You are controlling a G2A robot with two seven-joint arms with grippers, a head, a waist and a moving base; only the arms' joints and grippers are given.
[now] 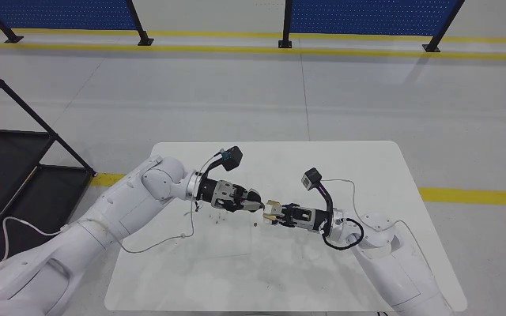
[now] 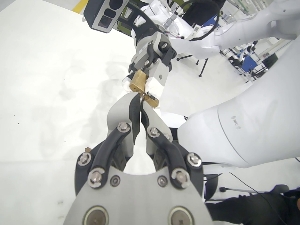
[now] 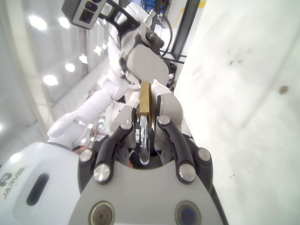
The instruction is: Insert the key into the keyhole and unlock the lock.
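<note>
Brass lock [image 3: 145, 94] inside right end effector [image 3: 147, 107]

White table [image 1: 379, 166], rounded corners. 2 arms meet mid-table, tip to tip. Left gripper [image 1: 254, 201] reaches in from left, right gripper [image 1: 278, 212] from near right. Brass lock [image 1: 271, 205] at right gripper's tip, between 2 grippers. Small dark speck [image 1: 255, 225] on table just near of them. Black rack [image 1: 28, 170] on floor, left of table. Blue barriers [image 1: 356, 14] far. Yellow floor lines [image 1: 458, 194].

Brass-gold lock [image 2: 138, 80], silver shackle [image 3: 144, 138], plain white table [image 1: 237, 272]
</note>
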